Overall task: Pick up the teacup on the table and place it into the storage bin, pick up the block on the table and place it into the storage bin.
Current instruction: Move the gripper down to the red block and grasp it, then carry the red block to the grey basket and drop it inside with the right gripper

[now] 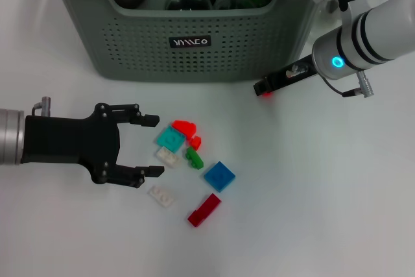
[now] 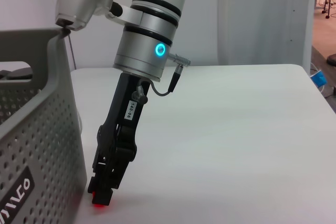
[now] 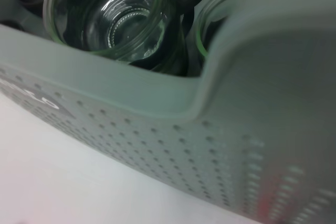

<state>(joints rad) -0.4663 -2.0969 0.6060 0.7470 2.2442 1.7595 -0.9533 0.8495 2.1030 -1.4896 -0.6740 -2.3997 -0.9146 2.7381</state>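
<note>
From the head we look steeply down on the storage bin [image 1: 194,43]. Our left wrist views its front wall [image 2: 37,145] sidelong; right wrist sits close above its rim [image 3: 173,98].

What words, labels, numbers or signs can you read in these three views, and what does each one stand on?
"140-06": white sticker, printed sideways, on the right gripper, seen in the left wrist view.
White logo on the small black label on the storage bin: stylised letters, not readable as a word.
Nothing readable on the left gripper or the blocks.
</note>
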